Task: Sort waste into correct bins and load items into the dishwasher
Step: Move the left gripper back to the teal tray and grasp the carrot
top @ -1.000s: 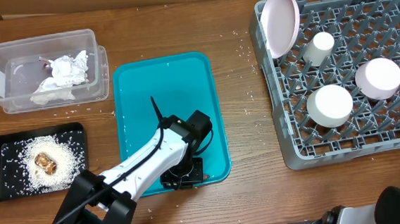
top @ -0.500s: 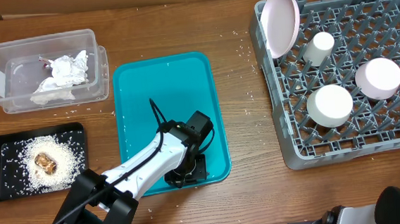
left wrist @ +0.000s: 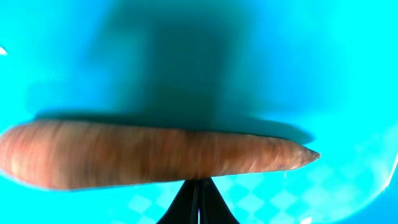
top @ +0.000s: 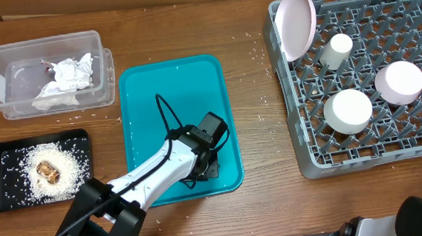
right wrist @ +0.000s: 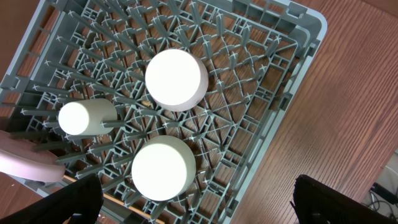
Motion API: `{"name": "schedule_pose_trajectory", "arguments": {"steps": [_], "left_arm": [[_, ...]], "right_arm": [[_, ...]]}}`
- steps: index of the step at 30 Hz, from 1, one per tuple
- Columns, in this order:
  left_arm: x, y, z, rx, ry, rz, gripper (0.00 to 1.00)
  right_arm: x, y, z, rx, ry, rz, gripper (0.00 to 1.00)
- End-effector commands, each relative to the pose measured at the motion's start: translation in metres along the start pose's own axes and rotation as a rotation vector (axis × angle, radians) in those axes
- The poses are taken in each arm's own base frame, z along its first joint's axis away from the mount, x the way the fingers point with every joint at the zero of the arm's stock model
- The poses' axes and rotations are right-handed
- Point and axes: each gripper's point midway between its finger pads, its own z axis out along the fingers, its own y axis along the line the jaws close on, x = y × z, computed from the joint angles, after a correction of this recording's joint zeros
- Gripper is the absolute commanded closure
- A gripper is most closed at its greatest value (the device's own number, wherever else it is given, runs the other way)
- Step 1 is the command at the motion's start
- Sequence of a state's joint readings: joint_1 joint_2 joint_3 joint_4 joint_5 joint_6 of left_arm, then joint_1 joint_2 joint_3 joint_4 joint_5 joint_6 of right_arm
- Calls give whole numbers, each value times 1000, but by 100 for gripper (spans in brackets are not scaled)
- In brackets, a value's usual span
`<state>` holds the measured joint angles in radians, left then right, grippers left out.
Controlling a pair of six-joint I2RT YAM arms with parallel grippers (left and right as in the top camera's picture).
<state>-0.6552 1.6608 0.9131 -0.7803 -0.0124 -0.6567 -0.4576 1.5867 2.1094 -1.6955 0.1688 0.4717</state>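
Note:
My left gripper is low over the near right corner of the teal tray. In the left wrist view its jaws are pressed together on nothing, beside a long brown tapered piece that lies crosswise on the tray floor. In the overhead view the wrist hides this piece. My right gripper is open and empty above the grey dish rack, which holds three white cups and a pink plate.
A clear bin with crumpled paper stands at the back left. A black tray with rice and a brown food scrap lies at the front left. Rice grains are scattered on the wooden table.
My left gripper has shifted a little to the right and away from the tray's near edge. Nothing else has moved.

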Motion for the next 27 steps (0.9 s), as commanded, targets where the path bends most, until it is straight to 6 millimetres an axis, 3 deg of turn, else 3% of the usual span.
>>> {"name": "schedule_pose_trajectory", "arguments": {"steps": [1,6,11,13,16,18,20,24,27], "left_arm": [[-11,16,2,-53,-35,-65,96],[-23,10,-17,8,1,-180,96],[-58,-6,-49,91,-63,-250,94],[-67,-11,-55,116,-87,-287,83],[-69,-13,-57,131,-88,-435,77],[-68,-11,-54,127,-84,-529,68],[-68,-7,-51,116,-89,-624,40],[-69,1,-45,79,-103,-721,16],[-67,1,-40,76,-92,-746,14]], "right_arm": [[-4,-1,-4,-1,-23,13,0],[-4,-1,-4,-1,-23,13,0],[-5,-1,-4,-1,-23,13,0],[-4,-1,-4,-1,-23,13,0],[-4,-1,-4,-1,-23,13,0],[-4,-1,-4,-1,-23,13,0],[-4,-1,-4,-1,-23,13,0],[-4,-1,-4,-1,-23,13,0],[-4,-1,-4,-1,-23,13,0]]}}
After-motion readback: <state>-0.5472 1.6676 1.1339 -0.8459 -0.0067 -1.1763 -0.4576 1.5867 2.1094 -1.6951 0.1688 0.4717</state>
